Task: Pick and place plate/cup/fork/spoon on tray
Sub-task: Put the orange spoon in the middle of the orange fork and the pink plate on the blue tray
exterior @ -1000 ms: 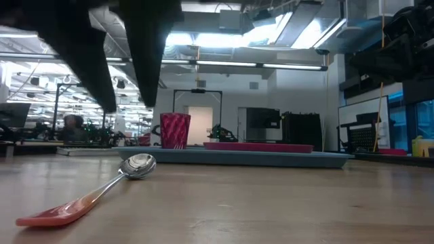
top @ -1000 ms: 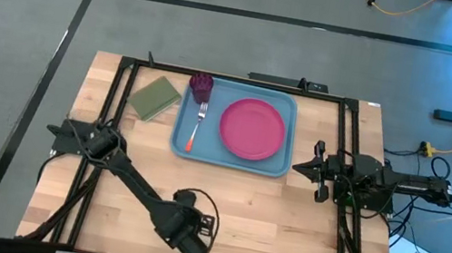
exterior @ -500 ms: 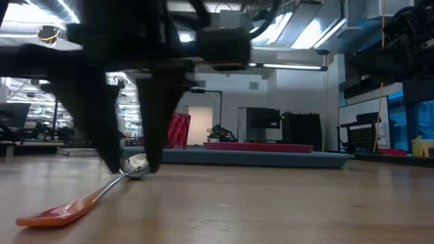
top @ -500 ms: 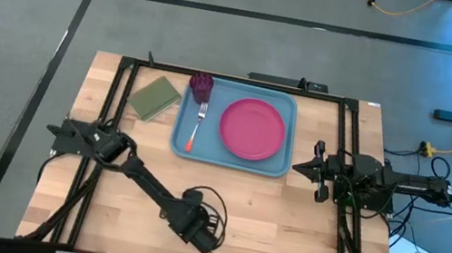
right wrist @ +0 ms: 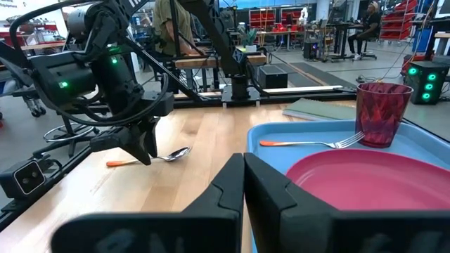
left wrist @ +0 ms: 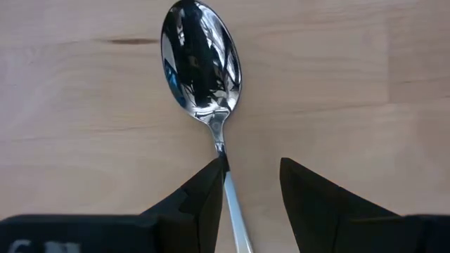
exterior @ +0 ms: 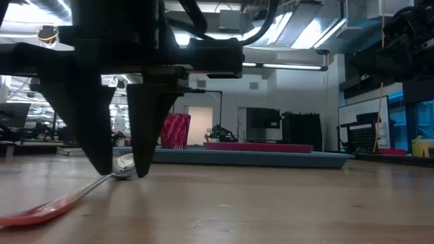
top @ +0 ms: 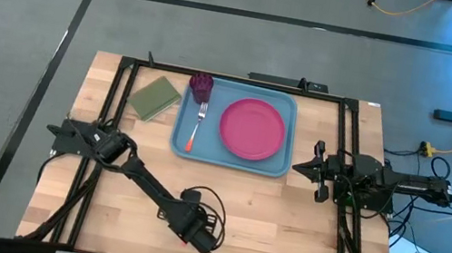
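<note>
Pale wooden tabletop (top: 284, 219) inside a black frame, grey floor around it, a bright workshop with benches and equipment behind. Near the far edge, light blue tray (top: 181, 128) holding the pink plate (top: 252, 129) on its right half, the fork (top: 197, 124) on its left half with tines toward the far edge, and the dark red cup (top: 201, 85) in its far left corner. Just left of the tray, an olive-green pad (top: 154, 97). Toward the near edge, about midway along it, left gripper (exterior: 123, 171) lowered to the wood over the spoon (left wrist: 200, 67); fingers (left wrist: 193, 204) apart, one on each side of the thin metal neck just behind the bowl, one tip touching the neck, the other clear of it. Spoon flat on the tabletop, bowl shiny and facing up, orange-red handle trailing off under the gripper. Right gripper (right wrist: 243, 169) waiting at the right edge beside the tray, fingers together and holding nothing.
</note>
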You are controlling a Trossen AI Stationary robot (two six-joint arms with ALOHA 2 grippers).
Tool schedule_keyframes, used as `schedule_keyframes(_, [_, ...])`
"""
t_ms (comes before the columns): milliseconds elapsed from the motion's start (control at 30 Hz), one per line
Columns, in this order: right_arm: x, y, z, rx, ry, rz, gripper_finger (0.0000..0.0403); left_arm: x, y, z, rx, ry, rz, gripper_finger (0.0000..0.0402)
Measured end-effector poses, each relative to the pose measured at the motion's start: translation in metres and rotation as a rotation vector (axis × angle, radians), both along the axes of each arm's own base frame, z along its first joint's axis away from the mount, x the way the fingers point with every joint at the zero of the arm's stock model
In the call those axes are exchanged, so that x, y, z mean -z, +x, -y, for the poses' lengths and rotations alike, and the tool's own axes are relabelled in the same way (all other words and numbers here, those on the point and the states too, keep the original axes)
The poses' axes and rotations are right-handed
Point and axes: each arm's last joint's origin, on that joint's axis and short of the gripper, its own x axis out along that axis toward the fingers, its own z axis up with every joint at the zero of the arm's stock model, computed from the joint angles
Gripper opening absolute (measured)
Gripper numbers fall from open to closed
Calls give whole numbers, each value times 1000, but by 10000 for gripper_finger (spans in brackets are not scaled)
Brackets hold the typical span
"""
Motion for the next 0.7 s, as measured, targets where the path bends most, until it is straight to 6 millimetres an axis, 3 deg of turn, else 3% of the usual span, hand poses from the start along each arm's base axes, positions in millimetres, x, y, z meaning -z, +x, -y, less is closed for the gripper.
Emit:
schedule_keyframes(333, [0, 0, 0, 0, 0, 0, 17, -10, 1, 2, 12, 22, -6, 135])
schedule_keyframes(700, [0, 0, 0, 0, 0, 0, 17, -9, -7, 6, -10, 46, -40, 135])
